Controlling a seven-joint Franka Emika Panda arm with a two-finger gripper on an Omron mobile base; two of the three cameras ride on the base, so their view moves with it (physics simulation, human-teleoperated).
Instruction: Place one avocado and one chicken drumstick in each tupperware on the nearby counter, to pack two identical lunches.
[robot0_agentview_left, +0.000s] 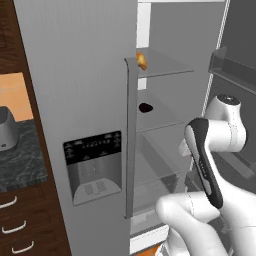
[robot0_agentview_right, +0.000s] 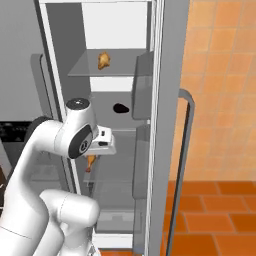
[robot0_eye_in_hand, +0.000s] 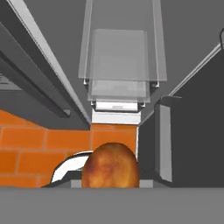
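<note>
The gripper is just in front of the open fridge, clamped shut on a chicken drumstick that hangs below the white hand, level with the lower glass shelves. From the hand view that drumstick is a rounded lump, golden-brown and mottled with darker roasted patches, sitting right at the fingertips and looking down over the stacked glass shelves and the orange tile floor. Up on the top shelf lies a second drumstick, the same golden-orange, a narrow piece with a knobbly end. One shelf lower rests an avocado, a small, very dark, nearly black oval. Off to the left, the counter shows its black marbled top over dark-brown drawers with curved silver handles
</note>
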